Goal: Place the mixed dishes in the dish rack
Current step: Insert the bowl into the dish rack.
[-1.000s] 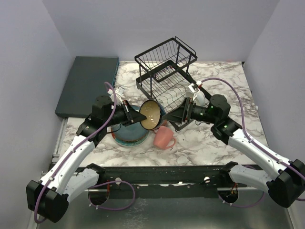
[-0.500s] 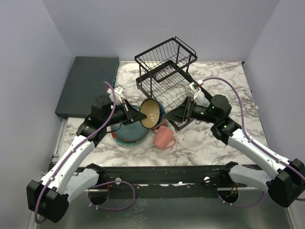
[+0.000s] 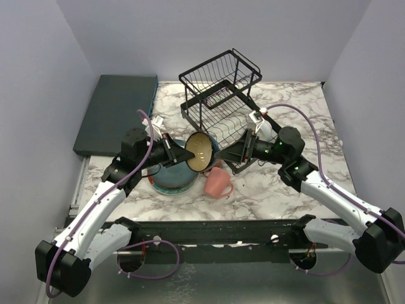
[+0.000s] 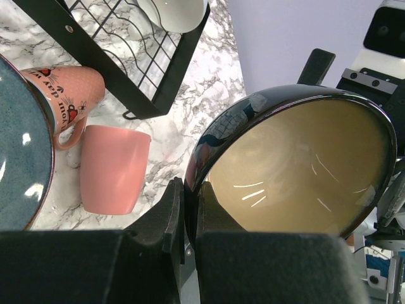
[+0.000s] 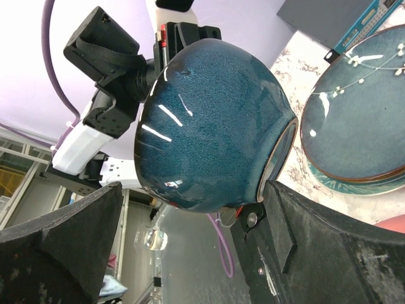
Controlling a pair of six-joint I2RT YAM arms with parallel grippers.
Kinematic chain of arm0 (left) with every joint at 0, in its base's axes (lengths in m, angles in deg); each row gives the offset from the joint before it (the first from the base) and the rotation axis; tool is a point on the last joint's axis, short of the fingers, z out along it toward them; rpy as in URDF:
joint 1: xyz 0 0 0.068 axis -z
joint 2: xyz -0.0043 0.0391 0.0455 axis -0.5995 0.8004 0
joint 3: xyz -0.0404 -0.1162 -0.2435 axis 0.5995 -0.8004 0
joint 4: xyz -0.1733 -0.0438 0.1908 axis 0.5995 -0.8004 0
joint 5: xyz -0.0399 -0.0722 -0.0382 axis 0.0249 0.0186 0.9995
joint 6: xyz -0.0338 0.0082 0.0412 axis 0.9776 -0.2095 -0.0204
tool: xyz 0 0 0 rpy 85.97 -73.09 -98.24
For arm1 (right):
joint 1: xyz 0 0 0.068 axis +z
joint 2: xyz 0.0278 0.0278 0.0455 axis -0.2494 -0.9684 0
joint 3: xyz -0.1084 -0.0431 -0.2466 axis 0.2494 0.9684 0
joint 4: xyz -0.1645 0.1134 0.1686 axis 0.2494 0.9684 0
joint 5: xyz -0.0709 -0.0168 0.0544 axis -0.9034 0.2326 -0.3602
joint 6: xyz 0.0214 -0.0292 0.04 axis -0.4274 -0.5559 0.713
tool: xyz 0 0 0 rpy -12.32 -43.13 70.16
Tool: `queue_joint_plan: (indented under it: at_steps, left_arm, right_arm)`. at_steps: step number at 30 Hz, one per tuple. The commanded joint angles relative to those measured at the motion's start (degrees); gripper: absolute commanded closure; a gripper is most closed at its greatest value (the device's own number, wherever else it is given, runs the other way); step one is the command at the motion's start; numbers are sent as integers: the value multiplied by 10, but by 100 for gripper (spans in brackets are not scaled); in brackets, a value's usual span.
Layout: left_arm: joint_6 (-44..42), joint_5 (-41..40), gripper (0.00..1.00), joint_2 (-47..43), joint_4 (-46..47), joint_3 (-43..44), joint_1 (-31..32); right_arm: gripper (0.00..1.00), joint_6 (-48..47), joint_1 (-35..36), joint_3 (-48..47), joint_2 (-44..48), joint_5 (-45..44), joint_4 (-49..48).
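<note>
The left gripper [image 3: 181, 154] pinches the rim of the bowl [image 3: 201, 152] tight and holds it up in the air, near the plates [image 3: 166, 182] and the rack [image 3: 218, 95]. The right gripper [image 3: 228, 154] is wide open, with the bowl between its 2 fingers [image 5: 63, 253].

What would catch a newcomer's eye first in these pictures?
A glossy dark-blue, cream-lined bowl hangs on edge in mid-air at the centre of the top view, the left gripper clamped on its rim. The right gripper faces it, fingers spread, and the black wire dish rack stands just behind.
</note>
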Motion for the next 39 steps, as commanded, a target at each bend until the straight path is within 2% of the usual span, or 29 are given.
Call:
queue_joint_plan:
  at_steps: [1, 23, 39]
  left_arm:
    - [17, 28, 100, -21, 63, 5, 1]
    - [20, 22, 100, -14, 72, -9, 1]
    - [-2, -9, 100, -28, 66, -26, 1]
  right_arm:
    - [0, 8, 7, 11, -8, -6, -24]
    - [0, 45, 14, 14, -2, 2, -87]
    - [0, 47, 59, -30, -31, -64, -66]
